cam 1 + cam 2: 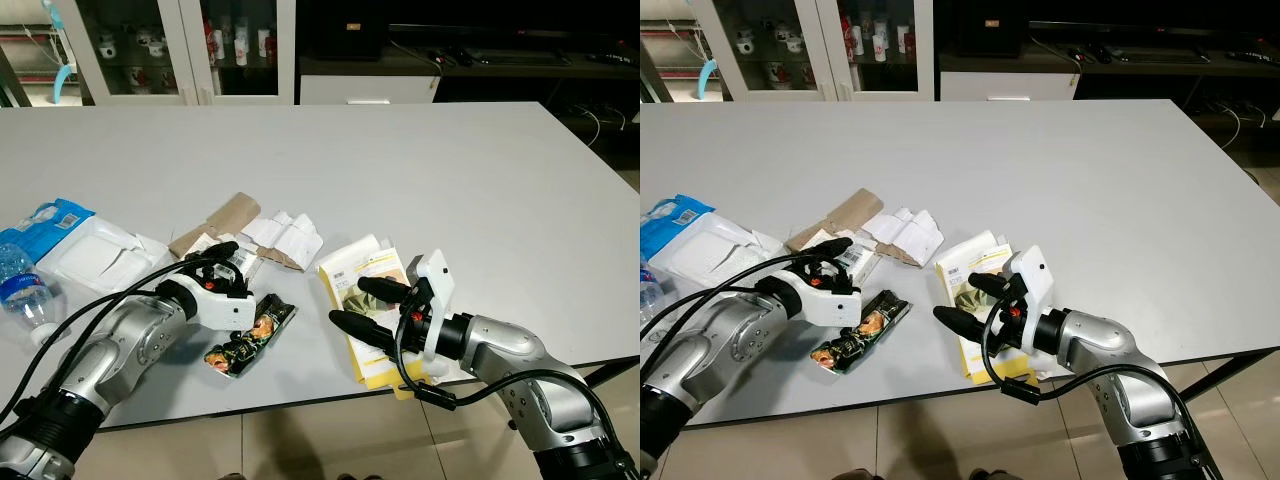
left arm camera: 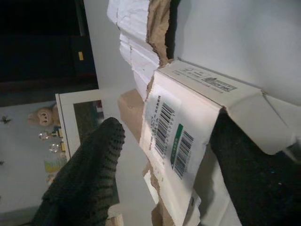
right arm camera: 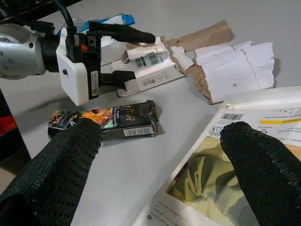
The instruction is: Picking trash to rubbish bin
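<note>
A small white carton with barcodes (image 2: 183, 136) lies on the grey table (image 1: 420, 170), left of centre. My left gripper (image 1: 230, 258) is open and straddles this carton: one finger (image 2: 254, 174) rests against it, the other (image 2: 89, 179) stands apart. Just in front lies a dark snack wrapper (image 1: 250, 335). My right gripper (image 1: 368, 308) is open low over a flat yellow packet (image 1: 365, 272) near the table's front edge, with nothing between its fingers.
Torn brown cardboard (image 1: 215, 220) and crumpled white paper (image 1: 285, 238) lie behind the carton. At the far left are a white plastic tray (image 1: 95, 258), a blue packet (image 1: 50, 220) and a water bottle (image 1: 20, 290). Glass cabinets (image 1: 190, 50) stand beyond the table.
</note>
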You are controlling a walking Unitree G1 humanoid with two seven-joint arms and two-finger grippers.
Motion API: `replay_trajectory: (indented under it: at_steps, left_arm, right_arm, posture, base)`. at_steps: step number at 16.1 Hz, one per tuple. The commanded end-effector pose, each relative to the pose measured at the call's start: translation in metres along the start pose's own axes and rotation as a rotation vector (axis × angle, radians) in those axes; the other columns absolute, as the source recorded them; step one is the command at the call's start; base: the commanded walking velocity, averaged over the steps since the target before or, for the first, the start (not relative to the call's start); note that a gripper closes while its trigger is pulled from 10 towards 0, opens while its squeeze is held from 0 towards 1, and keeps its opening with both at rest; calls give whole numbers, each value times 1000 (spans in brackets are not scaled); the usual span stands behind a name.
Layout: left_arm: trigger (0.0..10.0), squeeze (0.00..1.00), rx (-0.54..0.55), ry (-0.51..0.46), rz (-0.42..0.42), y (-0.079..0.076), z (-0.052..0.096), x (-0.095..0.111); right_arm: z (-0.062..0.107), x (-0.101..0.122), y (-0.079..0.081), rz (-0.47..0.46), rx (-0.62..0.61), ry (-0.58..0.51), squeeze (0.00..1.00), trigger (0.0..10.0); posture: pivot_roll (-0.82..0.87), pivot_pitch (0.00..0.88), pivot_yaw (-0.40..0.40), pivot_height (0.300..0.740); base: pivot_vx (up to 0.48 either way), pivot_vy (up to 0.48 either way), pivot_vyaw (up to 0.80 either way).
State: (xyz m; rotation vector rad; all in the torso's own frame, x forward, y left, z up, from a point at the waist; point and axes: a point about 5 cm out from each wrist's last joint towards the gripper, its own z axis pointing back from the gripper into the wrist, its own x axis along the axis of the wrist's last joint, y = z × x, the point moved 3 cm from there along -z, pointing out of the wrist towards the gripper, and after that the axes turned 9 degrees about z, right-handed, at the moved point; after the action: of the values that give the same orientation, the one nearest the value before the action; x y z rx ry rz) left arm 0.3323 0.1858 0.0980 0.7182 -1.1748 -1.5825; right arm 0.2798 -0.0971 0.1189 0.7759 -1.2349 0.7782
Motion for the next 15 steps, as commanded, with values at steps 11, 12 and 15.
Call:
replay_trajectory:
  at_steps: [11,12,15]
  left_arm:
    - [0,0,-139,60,3,-37,1,-11]
    - [0,0,-139,58,4,-37,1,-10]
    - [0,0,-136,52,0,-36,0,-9]
  right_arm:
    - [1,3,4,-1,22,-9,0,10000]
    - [1,2,4,0,21,-9,0,10000]
    - [1,3,4,-2,21,-9,0,10000]
  posture:
    - [3,94,-62,740]
    - [3,94,-63,740]
    - [4,96,-64,740]
  base:
    - [0,0,0]
    - [0,0,0]
    - [0,0,0]
